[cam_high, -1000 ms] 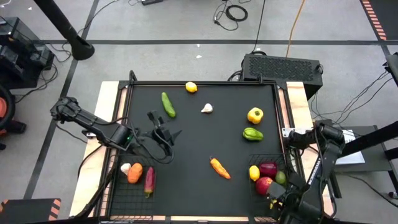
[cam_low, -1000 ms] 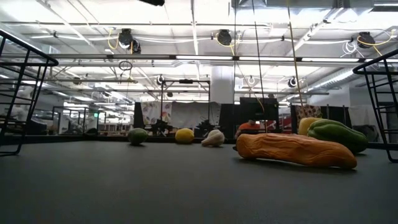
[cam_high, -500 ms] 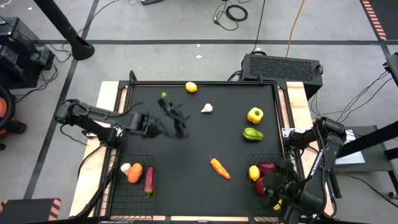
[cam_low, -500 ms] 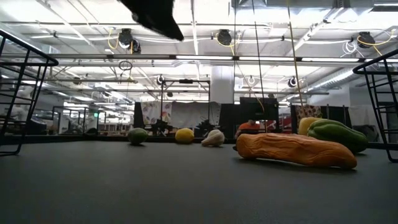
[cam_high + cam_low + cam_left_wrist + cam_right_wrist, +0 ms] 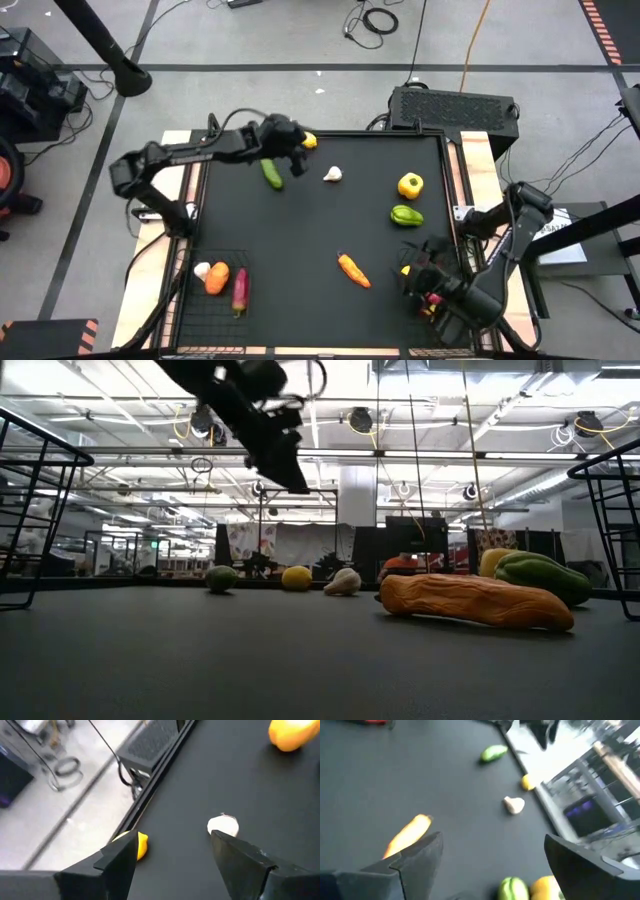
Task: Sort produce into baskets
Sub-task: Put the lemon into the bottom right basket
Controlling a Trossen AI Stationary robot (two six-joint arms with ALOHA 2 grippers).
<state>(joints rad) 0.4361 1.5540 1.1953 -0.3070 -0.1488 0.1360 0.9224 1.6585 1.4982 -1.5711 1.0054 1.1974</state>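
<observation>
- The left gripper (image 5: 292, 160) hangs above the far left part of the black table (image 5: 300, 240), between the green cucumber (image 5: 271, 174) and the lemon (image 5: 309, 141); its fingers stand apart with nothing between them, as the left wrist view shows
- In that wrist view the lemon and the white garlic (image 5: 223, 825) lie on the tabletop ahead of the fingers
- The right gripper (image 5: 425, 272) is over the near right corner, above the right basket (image 5: 452, 318); its fingers are spread wide and empty in the right wrist view
- The right basket holds a red piece (image 5: 432, 298) and a yellow one (image 5: 407, 270), partly hidden by the arm
- The left basket (image 5: 190, 300), at the near left, holds a white piece (image 5: 203, 270), an orange carrot (image 5: 217, 279) and a dark red piece (image 5: 240, 289)
- Loose on the table: the garlic at the far middle, a yellow pepper (image 5: 410, 185) with a green pepper (image 5: 406, 215) just nearer than it on the right, and an orange carrot (image 5: 353, 270) near the middle
</observation>
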